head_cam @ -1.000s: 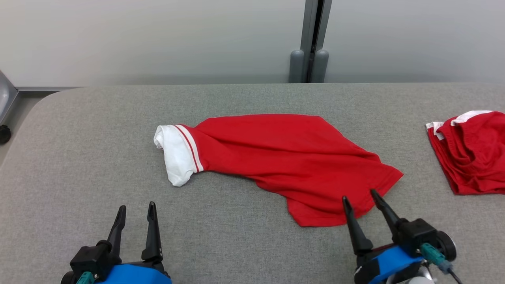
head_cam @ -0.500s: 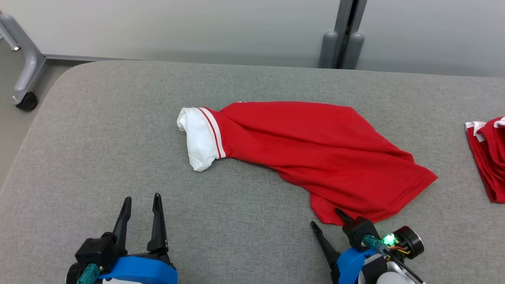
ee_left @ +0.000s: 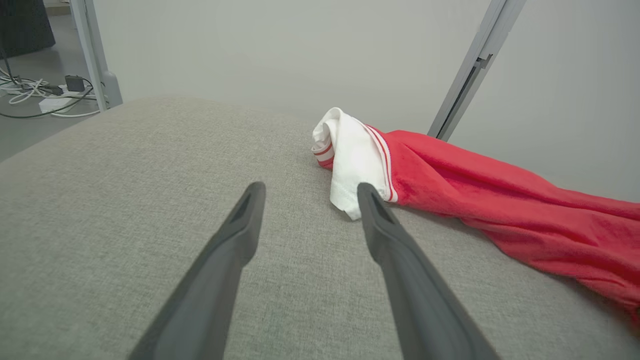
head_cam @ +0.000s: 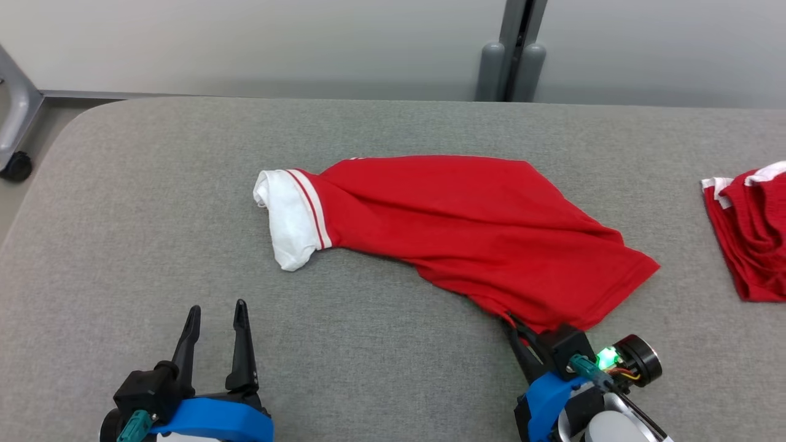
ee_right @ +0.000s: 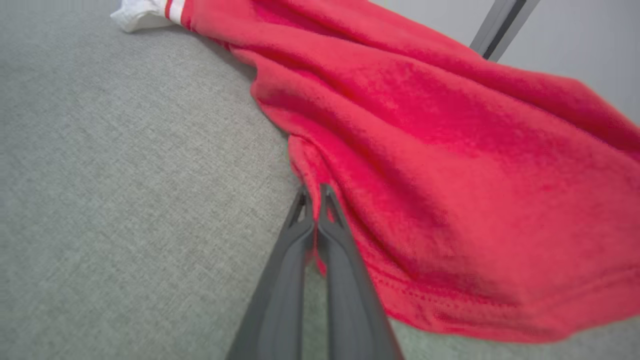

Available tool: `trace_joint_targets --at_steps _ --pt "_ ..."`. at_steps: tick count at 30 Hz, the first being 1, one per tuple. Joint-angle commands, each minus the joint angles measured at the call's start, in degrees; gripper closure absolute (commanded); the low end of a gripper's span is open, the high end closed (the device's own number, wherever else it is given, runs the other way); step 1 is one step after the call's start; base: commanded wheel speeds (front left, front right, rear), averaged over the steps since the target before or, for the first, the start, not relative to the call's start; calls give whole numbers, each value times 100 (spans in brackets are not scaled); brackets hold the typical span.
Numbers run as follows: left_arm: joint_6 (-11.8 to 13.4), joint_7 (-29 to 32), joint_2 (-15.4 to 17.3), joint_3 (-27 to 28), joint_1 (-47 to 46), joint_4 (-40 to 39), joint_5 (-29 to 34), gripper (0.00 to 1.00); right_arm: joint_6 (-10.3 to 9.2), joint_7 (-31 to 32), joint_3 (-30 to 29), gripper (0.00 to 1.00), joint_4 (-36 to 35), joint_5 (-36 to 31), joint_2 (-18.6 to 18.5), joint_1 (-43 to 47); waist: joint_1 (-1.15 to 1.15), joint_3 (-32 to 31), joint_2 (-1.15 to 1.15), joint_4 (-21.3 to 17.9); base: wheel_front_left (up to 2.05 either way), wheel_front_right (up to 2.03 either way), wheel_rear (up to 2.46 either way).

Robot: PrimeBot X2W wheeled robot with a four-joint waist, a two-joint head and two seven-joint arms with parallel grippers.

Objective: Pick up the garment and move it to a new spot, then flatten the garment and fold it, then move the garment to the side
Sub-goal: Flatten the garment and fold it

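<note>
Soft, matt knit cloth, red with a white end, for the garment (head_cam: 466, 227). Coarse grey woven fabric over the table (head_cam: 153, 233). Smooth, matt dark plastic on the fingers (ee_left: 395, 260).

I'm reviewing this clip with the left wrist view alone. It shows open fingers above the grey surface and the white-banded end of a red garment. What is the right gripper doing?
Observer: The right gripper is shut on the red garment, pinching a bit of cloth at its near edge, at the opposite end from the white band.
Operator: Is that garment alone on the surface?
Observer: No. A second red and white garment lies bunched at the table's far right, apart from the first.
Operator: Anything on the floor nearby?
Observer: A black caster on a grey frame leg stands beyond the table's far left corner.
</note>
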Motion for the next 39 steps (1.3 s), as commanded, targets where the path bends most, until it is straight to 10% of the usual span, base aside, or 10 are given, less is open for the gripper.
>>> trace_joint_targets --at_steps 1,16,18,19,39 --pt "-8 -27 -18 22 -12 7 37 0 -1 -31 -63 100 -195 -8 -25 175 -1 -87 0 -144 0 0 0" --pt "-89 -27 6 106 82 13 215 0 -1 650 -718 100 -2206 -374 -148 1871 -1 -301 0 -991 0 0 0" --pt "-102 -27 14 108 64 24 227 0 -1 618 -884 54 -2257 -386 -139 1968 -1 -295 0 -1015 0 0 0" --pt "-110 -27 18 107 61 31 232 0 -1 585 -983 0 -2273 -351 -128 1990 -1 -289 0 -1025 0 0 0" --pt "-164 80 189 86 -245 273 308 0 -1 128 -1682 0 -3295 99 -51 1191 -1 -326 0 -907 0 0 0"
